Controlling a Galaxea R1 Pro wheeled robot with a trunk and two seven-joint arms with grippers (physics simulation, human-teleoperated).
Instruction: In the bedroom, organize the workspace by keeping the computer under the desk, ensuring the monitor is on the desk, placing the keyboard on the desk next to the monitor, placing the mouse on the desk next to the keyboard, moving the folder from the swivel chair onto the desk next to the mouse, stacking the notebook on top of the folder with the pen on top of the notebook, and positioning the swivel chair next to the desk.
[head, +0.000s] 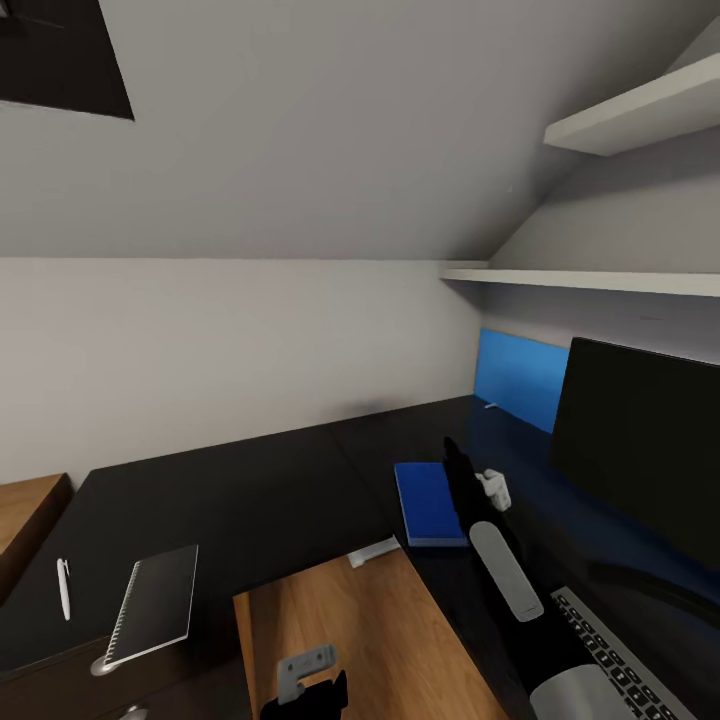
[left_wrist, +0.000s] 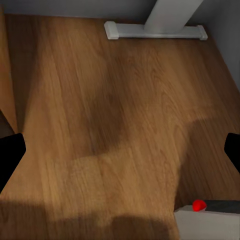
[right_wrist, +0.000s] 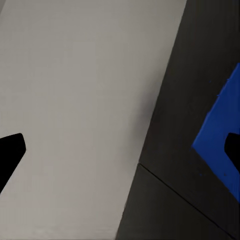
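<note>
Blue folder (head: 430, 503) lay flat beneath the spread, empty right tool (right_wrist: 120, 150); thin, light, stiff: grip its edge.

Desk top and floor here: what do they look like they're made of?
The dark, nearly black desk top looks like matte laminate or painted board: flat, grainless, with one seam. The brown plank floor looks like wood or wood-look laminate with a satin finish: visible grain.

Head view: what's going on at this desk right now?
The robot's right arm reaches over the dark desk, its right gripper open and empty beside the blue folder lying there. The monitor and keyboard are on the desk. The notebook and pen lie apart, unstacked.
</note>
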